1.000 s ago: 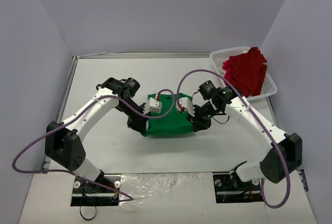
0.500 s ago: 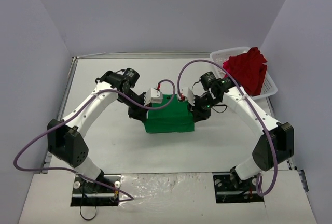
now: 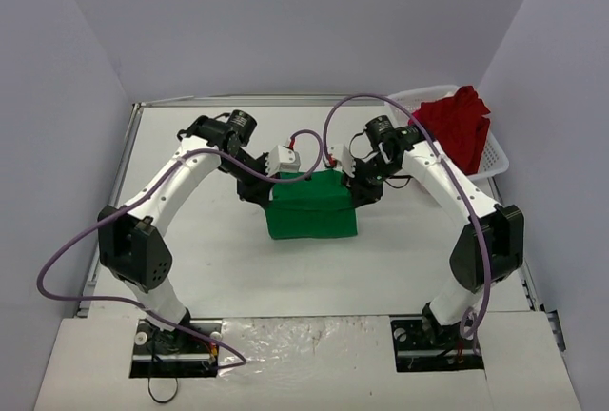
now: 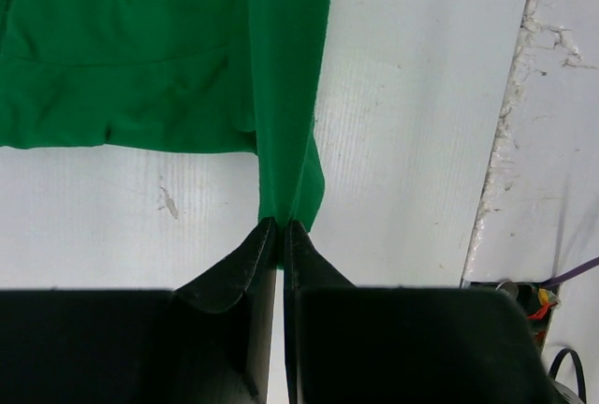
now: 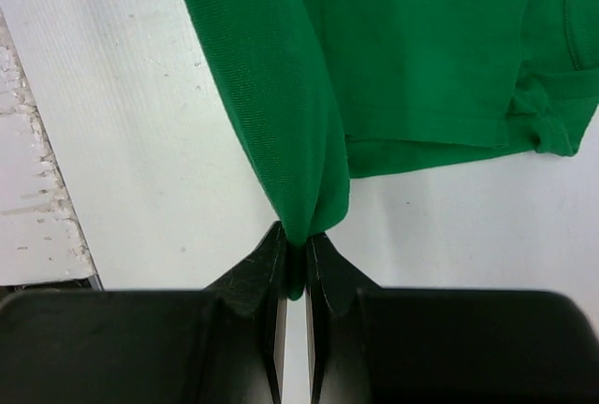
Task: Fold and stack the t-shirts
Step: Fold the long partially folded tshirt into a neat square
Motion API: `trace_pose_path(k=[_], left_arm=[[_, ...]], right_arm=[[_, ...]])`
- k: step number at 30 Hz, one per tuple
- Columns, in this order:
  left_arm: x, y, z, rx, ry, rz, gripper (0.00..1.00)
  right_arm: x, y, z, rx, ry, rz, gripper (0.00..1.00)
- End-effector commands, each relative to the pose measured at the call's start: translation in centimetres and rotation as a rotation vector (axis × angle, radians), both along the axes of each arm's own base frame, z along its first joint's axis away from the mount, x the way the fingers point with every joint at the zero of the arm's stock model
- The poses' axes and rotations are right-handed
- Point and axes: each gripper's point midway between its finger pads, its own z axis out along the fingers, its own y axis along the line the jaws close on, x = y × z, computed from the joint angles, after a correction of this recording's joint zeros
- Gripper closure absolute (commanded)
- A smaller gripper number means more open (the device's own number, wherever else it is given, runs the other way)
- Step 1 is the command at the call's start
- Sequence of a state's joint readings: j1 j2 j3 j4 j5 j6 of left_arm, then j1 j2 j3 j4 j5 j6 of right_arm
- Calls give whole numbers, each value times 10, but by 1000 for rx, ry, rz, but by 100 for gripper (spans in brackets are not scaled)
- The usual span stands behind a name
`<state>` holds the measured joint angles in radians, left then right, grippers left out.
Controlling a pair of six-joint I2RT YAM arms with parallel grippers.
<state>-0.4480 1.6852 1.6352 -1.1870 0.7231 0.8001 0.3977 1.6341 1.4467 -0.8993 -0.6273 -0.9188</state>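
Green t-shirt (image 3: 311,213) shifted back, red t-shirt (image 3: 453,130) overhead-only

Bolted side by side at the near edge of the counter (image 3: 219,264), reaching forward, bowing outward, then turning in toward each other at mid-counter. On the left arm (image 3: 181,183): dark elbow block out to the left, long white link slanting forward and inward, wrist bent back toward the centre. On the right arm (image 3: 445,190): mirrored, dark elbow block out to the right, wrist angled inward. At the left gripper (image 3: 269,194): black fingers (image 4: 245,268) pressed together, pinching a fold at one corner of the green t-shirt (image 3: 309,213). At the right gripper (image 3: 354,192): fingers (image 5: 255,278) likewise pressed tight on a fold of the same cloth. Roughly level with each other, at opposite ends of the lifted part of the cloth.
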Motion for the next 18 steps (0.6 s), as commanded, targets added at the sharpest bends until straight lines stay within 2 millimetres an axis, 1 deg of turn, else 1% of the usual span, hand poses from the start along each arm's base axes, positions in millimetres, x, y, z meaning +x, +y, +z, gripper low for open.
trace_pose_path(k=[1,5,6,7,8,10,11,12,14,15,18], left_arm=[[14,14,9,46,-47,31,98],[31,15,11,49,-72,54,98],[35,16,8,52,-66,57,98],[39,14,11,46,-76,57,98],[43,15,8,51,-70,61,98],[50,13,9,48,-80,60,98],[53,13,5,52,-70,63,98],[56,14,3,54,-70,67,98],[62,13,4,52,-76,67,98],[66,13,-1,57,-69,66,98],[78,13,-6,61,-69,73,98]], right_arm=[[6,-20,-4,-81,21,-17,100],[19,-23,-6,-81,17,-29,100],[25,-23,-6,-82,16,-34,100],[28,-24,-7,-83,14,-34,100],[33,-24,-5,-77,6,-40,100],[40,-26,-10,-82,15,-46,100],[45,-27,-8,-82,6,-52,100],[48,-27,-12,-87,14,-51,100],[53,-27,-14,-88,12,-50,100],[58,-28,-15,-88,13,-55,100],[69,-29,-19,-85,16,-64,100]])
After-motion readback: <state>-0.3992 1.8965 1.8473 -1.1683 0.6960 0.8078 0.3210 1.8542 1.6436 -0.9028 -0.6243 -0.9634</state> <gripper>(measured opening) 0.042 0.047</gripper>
